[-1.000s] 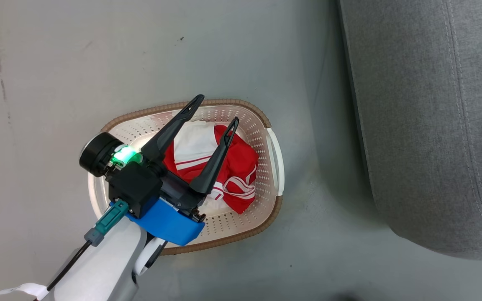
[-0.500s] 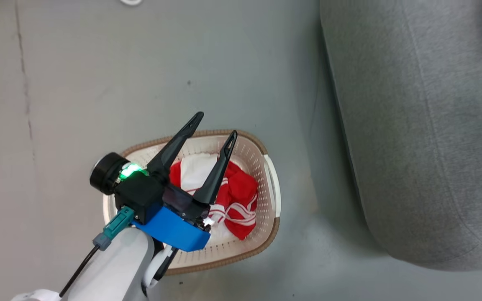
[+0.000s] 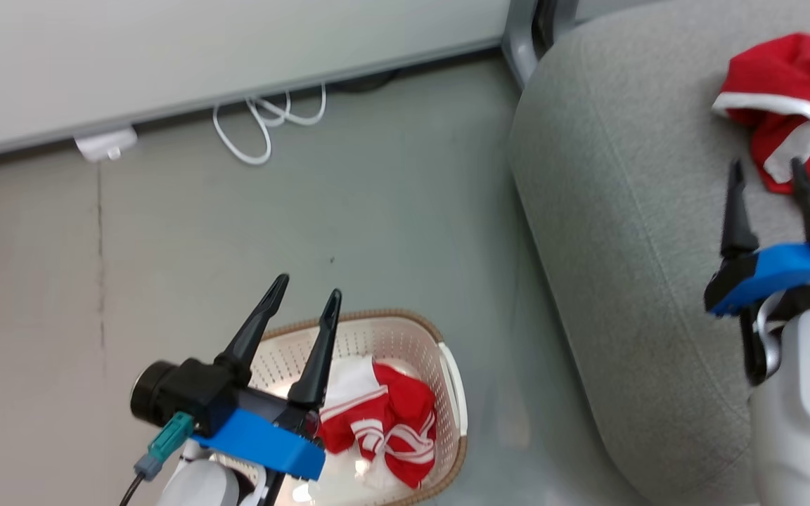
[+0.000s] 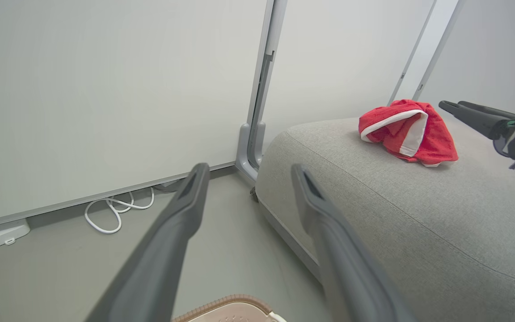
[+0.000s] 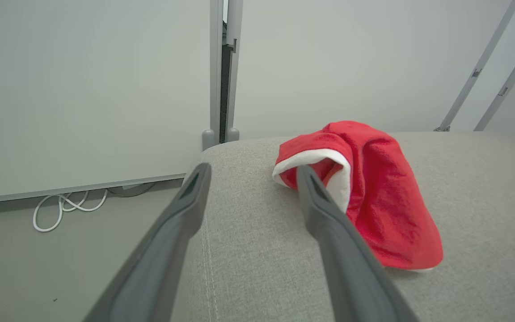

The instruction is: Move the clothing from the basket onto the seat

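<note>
The red-and-white garment (image 3: 394,414) in the laundry basket (image 3: 412,344) lies just right of and below the left gripper (image 3: 309,284), spread and empty, so that arm is nearer; the right gripper (image 3: 763,165), likewise apart and empty, hangs over the sofa cushion (image 3: 623,246) beside the second garment (image 3: 799,70).

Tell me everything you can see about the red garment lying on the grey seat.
The red garment is soft, fleecy-looking fabric with a white trim band and a white panel at its opening. It lies crumpled in a heap on the seat, near one end. The right hand is open beside it; contact is unclear.
</note>
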{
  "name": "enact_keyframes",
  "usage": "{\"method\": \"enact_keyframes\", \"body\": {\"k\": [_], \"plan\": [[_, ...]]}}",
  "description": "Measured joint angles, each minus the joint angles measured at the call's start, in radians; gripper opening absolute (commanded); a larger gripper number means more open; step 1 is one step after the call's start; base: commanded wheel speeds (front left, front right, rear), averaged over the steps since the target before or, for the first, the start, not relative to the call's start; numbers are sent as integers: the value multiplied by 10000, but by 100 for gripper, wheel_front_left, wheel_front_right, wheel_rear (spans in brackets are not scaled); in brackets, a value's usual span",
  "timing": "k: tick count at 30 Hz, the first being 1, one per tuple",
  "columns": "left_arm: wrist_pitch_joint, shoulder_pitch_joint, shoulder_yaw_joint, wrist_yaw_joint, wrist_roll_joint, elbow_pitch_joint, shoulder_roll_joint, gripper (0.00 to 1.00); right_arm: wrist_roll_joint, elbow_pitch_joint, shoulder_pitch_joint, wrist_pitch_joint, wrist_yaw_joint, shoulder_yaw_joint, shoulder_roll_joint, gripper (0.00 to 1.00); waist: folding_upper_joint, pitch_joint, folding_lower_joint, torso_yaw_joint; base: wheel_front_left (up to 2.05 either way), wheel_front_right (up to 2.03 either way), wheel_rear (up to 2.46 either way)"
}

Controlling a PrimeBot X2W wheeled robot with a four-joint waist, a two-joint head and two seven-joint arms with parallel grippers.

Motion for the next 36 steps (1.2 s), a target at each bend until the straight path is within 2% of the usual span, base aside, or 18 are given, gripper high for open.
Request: {"method": "enact_keyframes", "body": {"k": [11, 18, 36], "plan": [[0, 1267, 1269, 0, 263, 274, -598, 100, 1304, -2284, 2762, 173, 0, 2057, 178, 100, 1, -1725, 0, 22, 0, 0, 0], [0, 1534, 1896, 0, 422, 650, -796, 100, 2127, -3440, 4052, 738, 0, 2629, 188, 100, 0, -2209, 0, 393, 0, 0, 0], [0, 1758, 3118, 0, 579, 1331, -708, 100, 2713, -5079, 6091, 1156, 0, 3478, 196, 100, 0, -2763, 3, 1536, 0, 0, 0]]}}
